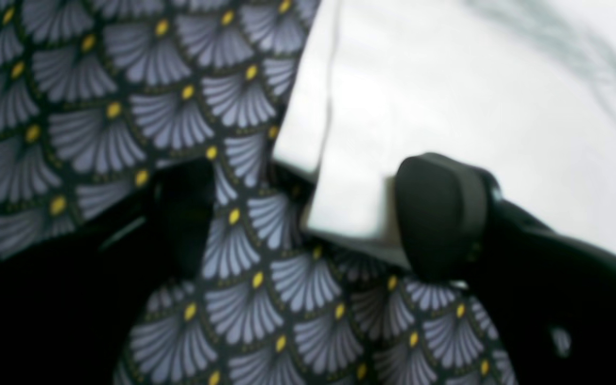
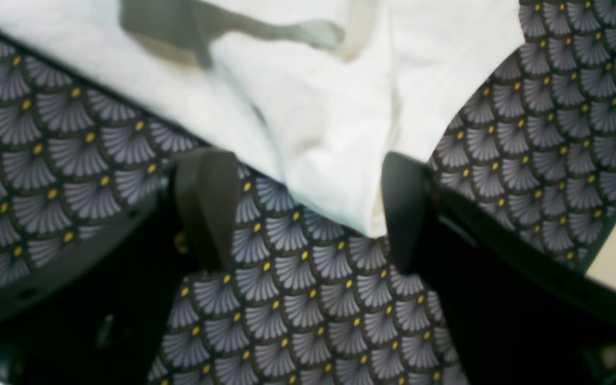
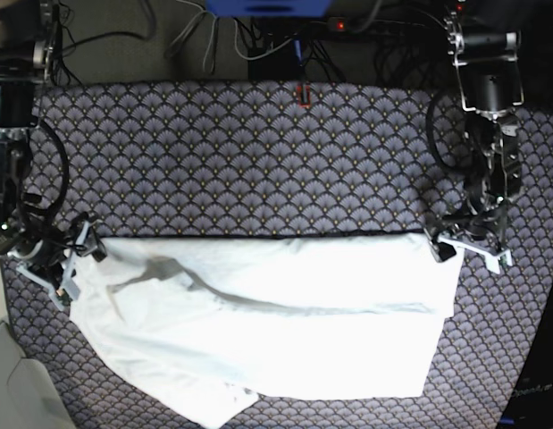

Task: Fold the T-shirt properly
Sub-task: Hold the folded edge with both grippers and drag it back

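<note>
The white T-shirt (image 3: 267, 317) lies spread across the near half of the patterned cloth (image 3: 258, 152), its far edge running straight from left to right and its near left part rumpled. The left gripper (image 1: 308, 214) sits at the shirt's far right corner with jaws spread, one finger (image 1: 439, 214) over the shirt's edge and nothing pinched. The right gripper (image 2: 308, 211) is at the far left corner, jaws spread wide, a corner of the shirt lying loose between them.
</note>
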